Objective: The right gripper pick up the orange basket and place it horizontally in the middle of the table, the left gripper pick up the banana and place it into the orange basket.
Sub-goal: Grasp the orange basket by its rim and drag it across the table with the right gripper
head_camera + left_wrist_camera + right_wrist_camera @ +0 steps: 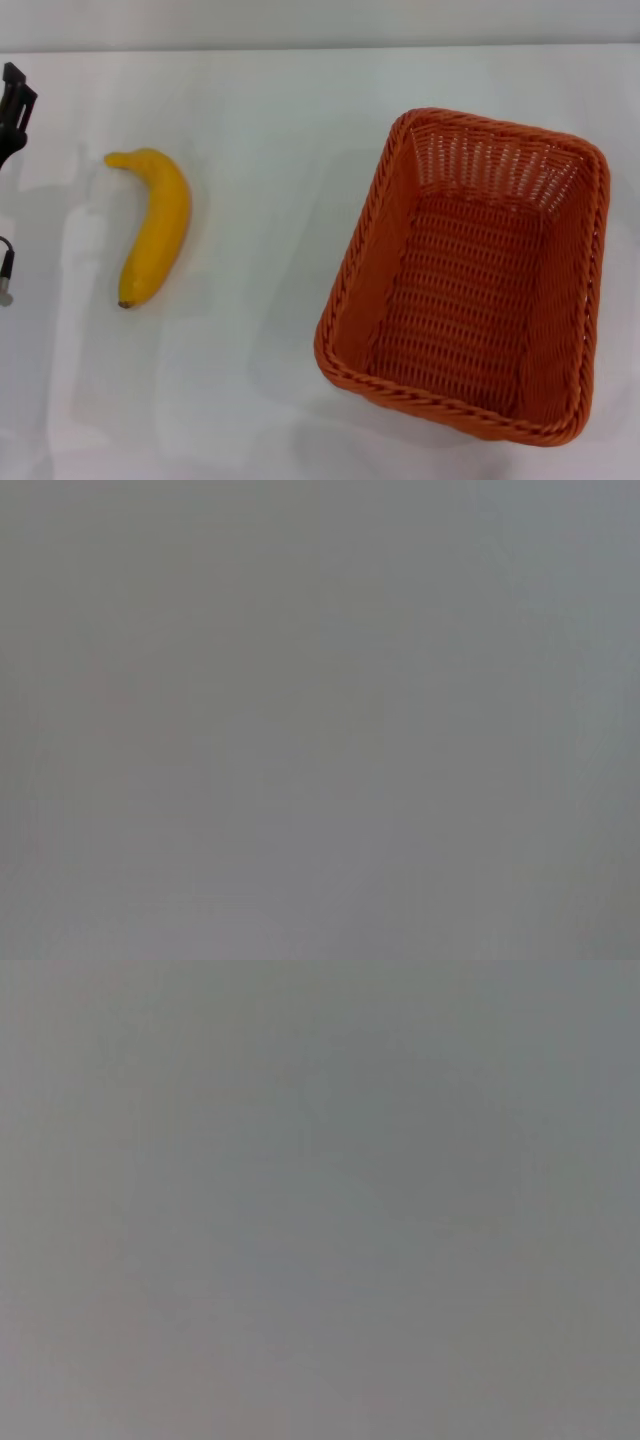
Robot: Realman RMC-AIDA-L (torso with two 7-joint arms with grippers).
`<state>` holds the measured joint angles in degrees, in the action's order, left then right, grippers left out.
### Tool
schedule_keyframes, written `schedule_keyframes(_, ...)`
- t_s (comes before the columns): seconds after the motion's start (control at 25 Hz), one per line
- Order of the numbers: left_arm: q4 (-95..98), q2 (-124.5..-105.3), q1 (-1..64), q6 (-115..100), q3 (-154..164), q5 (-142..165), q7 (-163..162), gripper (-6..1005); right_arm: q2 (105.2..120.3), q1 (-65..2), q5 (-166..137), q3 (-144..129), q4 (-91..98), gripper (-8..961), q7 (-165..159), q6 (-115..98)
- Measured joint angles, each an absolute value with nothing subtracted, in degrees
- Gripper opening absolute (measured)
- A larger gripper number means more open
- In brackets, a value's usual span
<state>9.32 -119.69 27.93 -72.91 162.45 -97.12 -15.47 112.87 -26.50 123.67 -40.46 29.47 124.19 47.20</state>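
The orange basket [470,275] stands upright and empty on the right half of the white table [270,130], its long side running front to back. A yellow banana [155,225] lies on the table's left part, stem toward the back. At the far left edge of the head view only a black piece of my left gripper [12,110] shows, well left of the banana and apart from it. My right gripper is out of view. Both wrist views show nothing but plain grey.
A small dark cable end [6,275] hangs at the left edge. Bare tabletop lies between the banana and the basket. The table's far edge runs along the top of the head view.
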Motion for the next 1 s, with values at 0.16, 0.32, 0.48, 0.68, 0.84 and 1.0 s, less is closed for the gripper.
schedule_keyframes(0.16,9.32,-119.71,27.87,-72.91,162.38,-97.20,-15.47,892,108.43,-25.07,113.59,-51.52,41.10,869,104.26,44.69)
schedule_keyframes(0.32,9.31,-119.67,27.95,-73.01,162.31,-97.21,-15.46,892,102.94,-28.28,99.04,-52.69,46.82,870,84.59,52.44)
schedule_keyframes(0.48,9.31,-119.65,28.11,-73.04,162.25,-97.20,-15.43,892,98.67,-32.93,91.56,-51.99,48.53,870,75.68,63.56)
schedule_keyframes(0.68,9.28,-119.57,28.29,-73.06,162.24,-97.23,-15.30,892,96.26,-40.69,77.09,-52.02,51.81,869,65.25,72.84)
schedule_keyframes(0.84,9.08,-119.54,28.42,-73.05,162.24,-97.21,-15.28,892,96.50,-48.17,62.90,-52.06,52.20,870,57.21,78.33)
schedule_keyframes(1.0,9.04,-119.47,28.47,-73.13,162.24,-97.26,-15.25,892,97.96,-54.19,51.62,-52.28,51.00,870,49.63,82.72)
